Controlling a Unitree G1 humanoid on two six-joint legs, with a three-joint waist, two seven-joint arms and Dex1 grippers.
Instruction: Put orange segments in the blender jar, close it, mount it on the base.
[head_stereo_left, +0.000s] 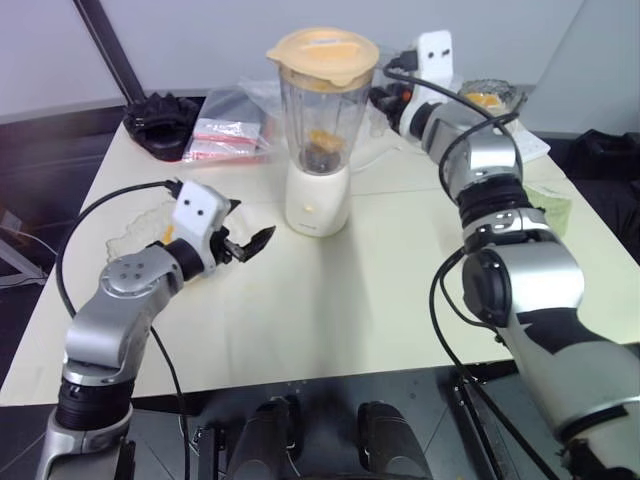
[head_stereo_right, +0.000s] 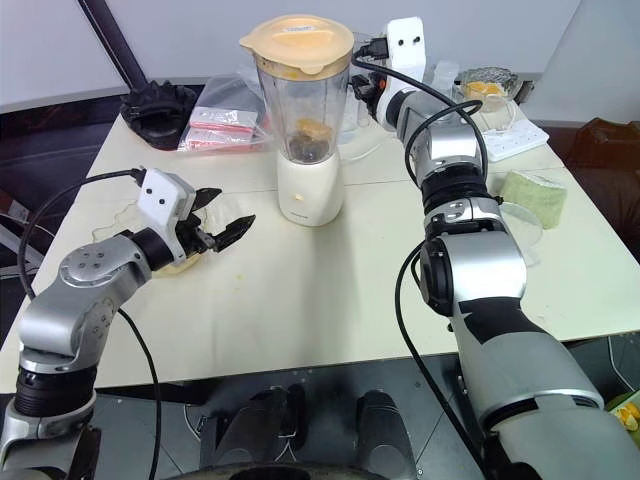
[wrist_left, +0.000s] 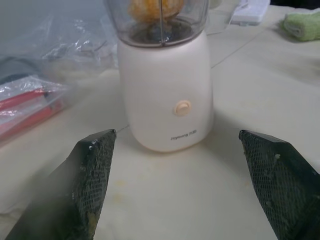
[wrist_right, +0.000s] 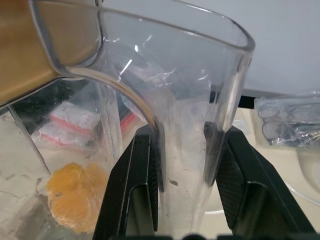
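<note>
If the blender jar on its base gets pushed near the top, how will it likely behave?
The blender jar looks apt to tip: it stands tall on the narrower base, with its lid on. It seems fairly light, holding few orange segments. Its clear, smooth handle, gripped by the right end effector, may be slippery.

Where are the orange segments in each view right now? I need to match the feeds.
Left eye: orange segments low in the blender jar, upper centre.
Right eye: same spot.
Left wrist: top edge, above the base.
Right wrist: lower left, behind the jar wall.
Shared landmark: the jar.
</note>
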